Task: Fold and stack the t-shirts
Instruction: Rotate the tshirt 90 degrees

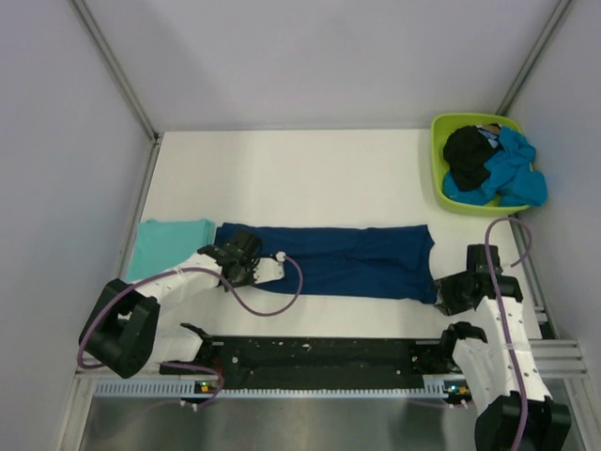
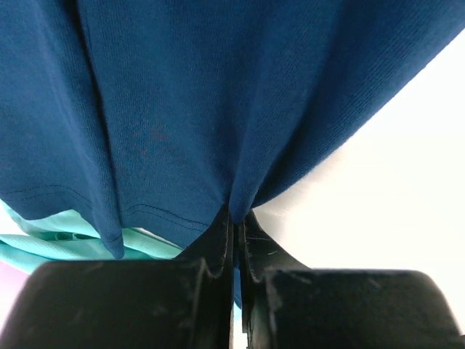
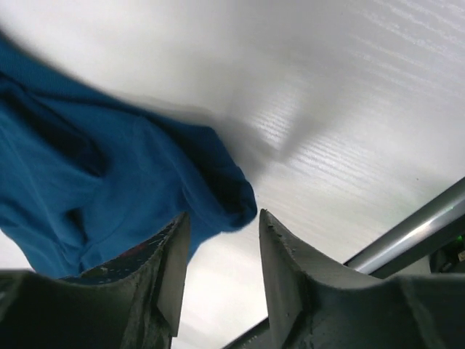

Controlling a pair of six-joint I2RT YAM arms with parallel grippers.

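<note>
A dark navy t-shirt (image 1: 347,260) lies stretched in a long band across the white table. My left gripper (image 1: 246,266) is shut on its left near edge; in the left wrist view the navy cloth (image 2: 189,109) is pinched between my closed fingers (image 2: 218,247). A light teal t-shirt (image 1: 169,241) lies flat at the left, its edge showing under the navy one (image 2: 51,240). My right gripper (image 1: 449,294) is open at the shirt's right near corner, with the navy corner (image 3: 225,193) just ahead of my fingers (image 3: 174,262), not held.
A lime-green tub (image 1: 443,178) stands at the back right, holding a black tee (image 1: 467,157) and a bright blue tee (image 1: 512,174). A metal rail (image 3: 407,233) runs along the table's near right edge. Grey walls enclose the table.
</note>
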